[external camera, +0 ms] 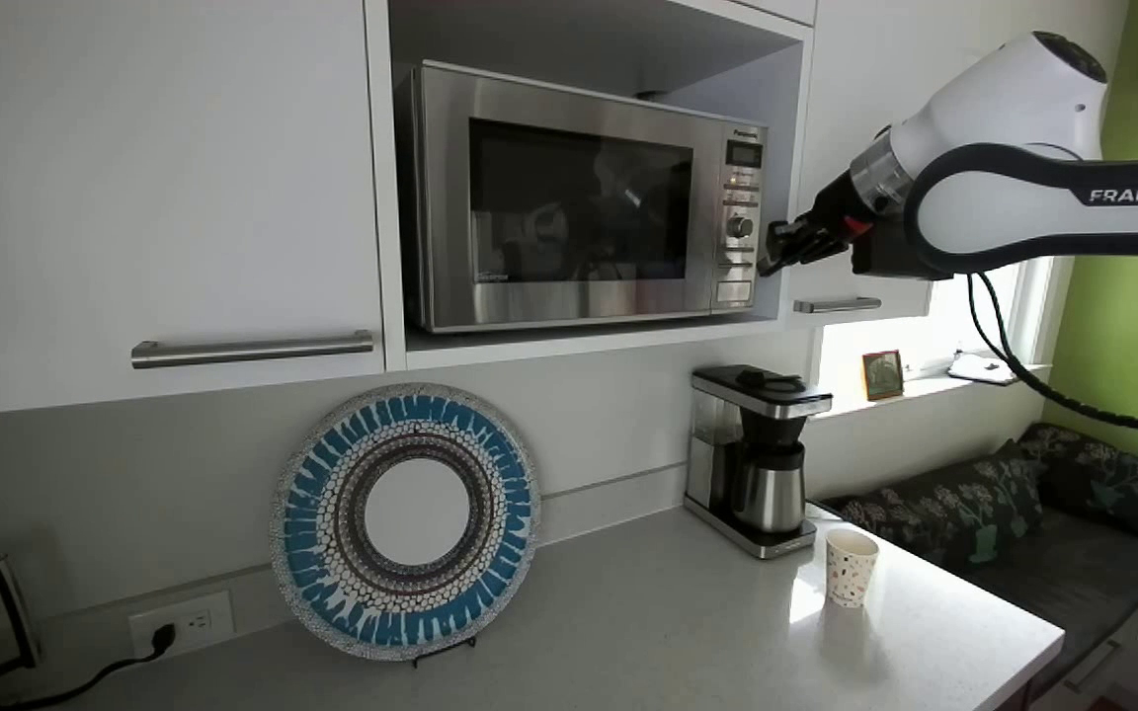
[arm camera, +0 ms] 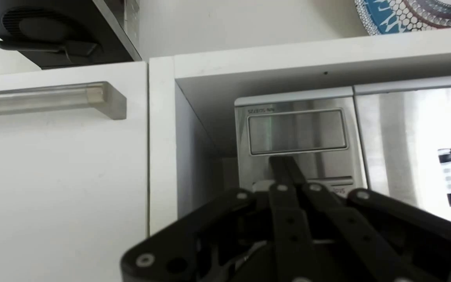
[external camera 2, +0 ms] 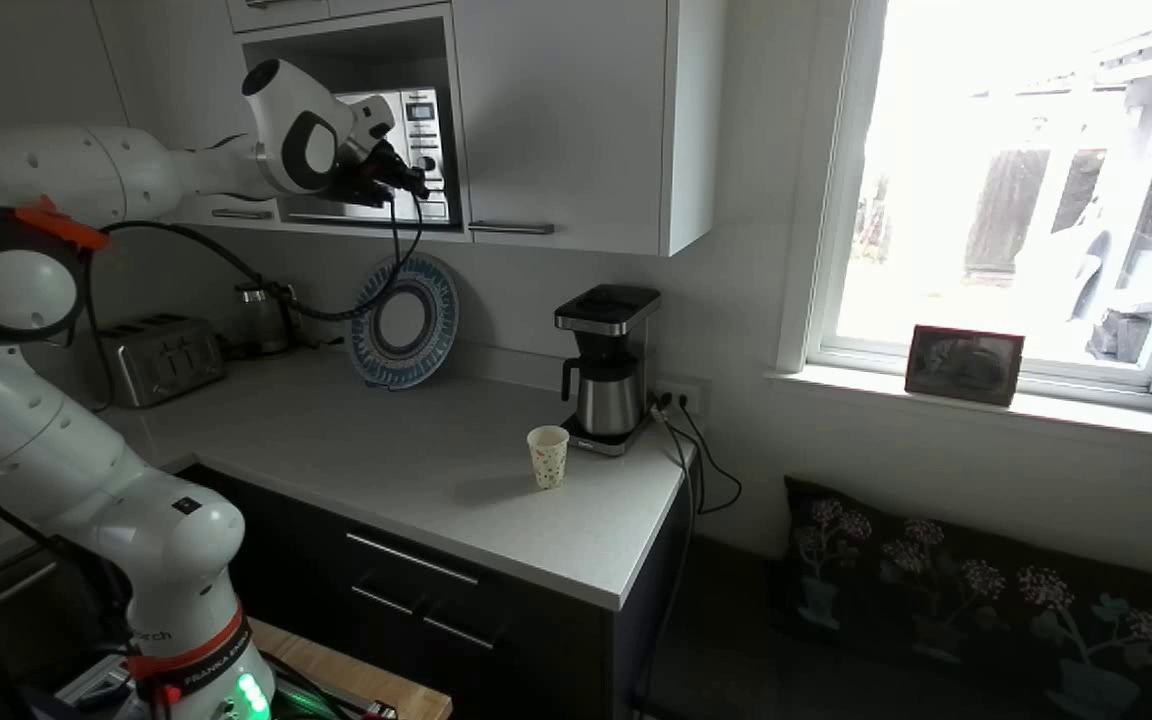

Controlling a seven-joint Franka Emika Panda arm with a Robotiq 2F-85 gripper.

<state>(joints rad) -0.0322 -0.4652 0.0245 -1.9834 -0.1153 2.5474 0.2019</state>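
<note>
Only the wrist view shows small lettering [arm camera: 261, 110] (upside down, like that whole view) by the wide rectangular button [arm camera: 299, 132] on the stainless-steel microwave [external camera: 579, 197], which sits in a white cabinet niche [arm camera: 249, 62] above the back edge of the pale grey countertop [external camera 2: 356, 430]. A slotted metal toaster [external camera 2: 164, 360] appears in an exterior view alone. There the white jointed arm [external camera 2: 136, 165] rises before the front edge and stretches toward the back one; its black gripper [arm camera: 287, 166], fingers together on nothing, points at the control panel [external camera: 739, 212]. Whether it touches, I cannot tell.
</note>
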